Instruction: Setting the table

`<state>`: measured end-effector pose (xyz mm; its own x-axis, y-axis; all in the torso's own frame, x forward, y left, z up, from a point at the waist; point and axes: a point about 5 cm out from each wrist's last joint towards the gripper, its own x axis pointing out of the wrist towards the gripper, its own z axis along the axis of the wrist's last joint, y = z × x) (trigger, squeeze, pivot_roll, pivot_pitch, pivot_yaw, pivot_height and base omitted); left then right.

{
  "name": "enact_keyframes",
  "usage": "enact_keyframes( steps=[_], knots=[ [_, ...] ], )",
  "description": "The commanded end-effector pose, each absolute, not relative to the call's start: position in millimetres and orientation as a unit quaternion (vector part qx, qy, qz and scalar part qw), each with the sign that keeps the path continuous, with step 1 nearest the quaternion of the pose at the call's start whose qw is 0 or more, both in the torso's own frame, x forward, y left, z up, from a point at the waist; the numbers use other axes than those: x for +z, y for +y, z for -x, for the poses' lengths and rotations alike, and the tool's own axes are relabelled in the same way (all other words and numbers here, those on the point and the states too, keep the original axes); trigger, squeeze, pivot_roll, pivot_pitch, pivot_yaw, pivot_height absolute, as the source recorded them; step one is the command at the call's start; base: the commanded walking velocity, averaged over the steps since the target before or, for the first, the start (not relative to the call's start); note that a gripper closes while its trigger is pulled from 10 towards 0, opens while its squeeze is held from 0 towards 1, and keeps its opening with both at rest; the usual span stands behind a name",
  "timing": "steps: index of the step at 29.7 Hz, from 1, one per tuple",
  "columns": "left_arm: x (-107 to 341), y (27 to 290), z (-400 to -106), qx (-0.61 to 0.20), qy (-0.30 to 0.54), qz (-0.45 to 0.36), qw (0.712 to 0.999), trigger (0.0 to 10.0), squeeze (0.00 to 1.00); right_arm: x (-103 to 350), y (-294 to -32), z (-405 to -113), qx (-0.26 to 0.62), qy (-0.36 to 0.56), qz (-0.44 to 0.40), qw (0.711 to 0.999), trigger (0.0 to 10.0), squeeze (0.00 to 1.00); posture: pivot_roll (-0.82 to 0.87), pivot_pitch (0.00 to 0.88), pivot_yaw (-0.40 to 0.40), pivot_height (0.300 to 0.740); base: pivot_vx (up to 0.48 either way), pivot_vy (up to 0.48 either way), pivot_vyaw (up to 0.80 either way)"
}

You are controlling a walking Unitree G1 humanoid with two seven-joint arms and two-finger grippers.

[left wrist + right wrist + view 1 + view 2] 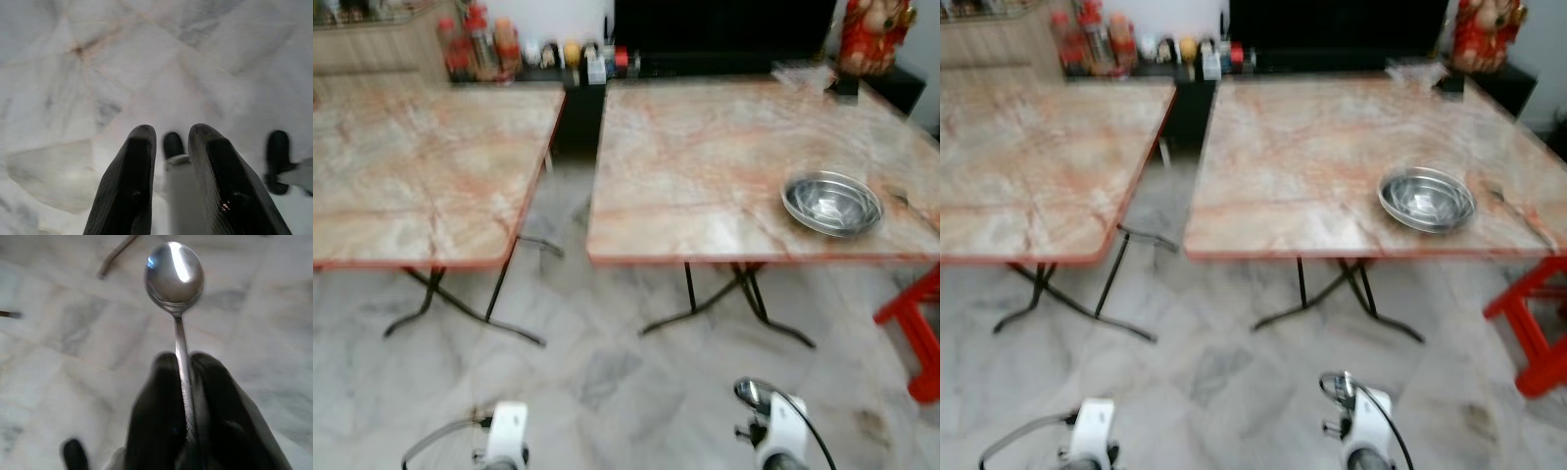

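Judging by the right-hand table (705,166), the setting is barely begun: a steel bowl (832,203) sits near its front right corner with what may be a utensil beside it (too blurred to say), and the left table (421,166) has nothing set on it. The right gripper (188,396) hangs low over the marble floor (607,382), fingers pinched tight on the handle of a spoon (174,274), bowl end pointing outward, yet to be carried over. The left gripper (171,161) hangs idle, fingers slightly apart, holding nothing
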<state>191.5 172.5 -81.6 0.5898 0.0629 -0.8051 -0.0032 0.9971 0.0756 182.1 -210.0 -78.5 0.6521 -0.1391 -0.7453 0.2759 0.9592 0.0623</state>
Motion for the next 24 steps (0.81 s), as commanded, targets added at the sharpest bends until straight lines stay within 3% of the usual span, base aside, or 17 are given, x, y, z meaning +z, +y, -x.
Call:
enact_keyframes(
  steps=[1,7,24],
  knots=[
    [-83.0,187.0,-186.1,0.038,0.460,-0.039,0.886,10.0,0.00,-78.5,-202.2,-185.1,-0.109,0.400,-0.093,0.906,10.0,0.00,-0.09,0.000,0.006,0.740,0.000,0.000,0.00],
    [-83.3,187.2,-185.3,0.038,0.460,-0.038,0.886,10.0,0.00,-80.0,-202.3,-182.2,-0.109,0.405,-0.090,0.903,10.0,0.00,-0.09,0.000,0.008,0.740,0.000,0.000,0.00],
    [-82.4,187.3,-187.2,0.038,0.459,-0.041,0.886,10.0,0.00,-78.6,-200.3,-185.6,-0.103,0.402,-0.087,0.906,10.0,0.00,-0.09,0.000,0.007,0.740,0.271,0.000,0.15]
  ],
)
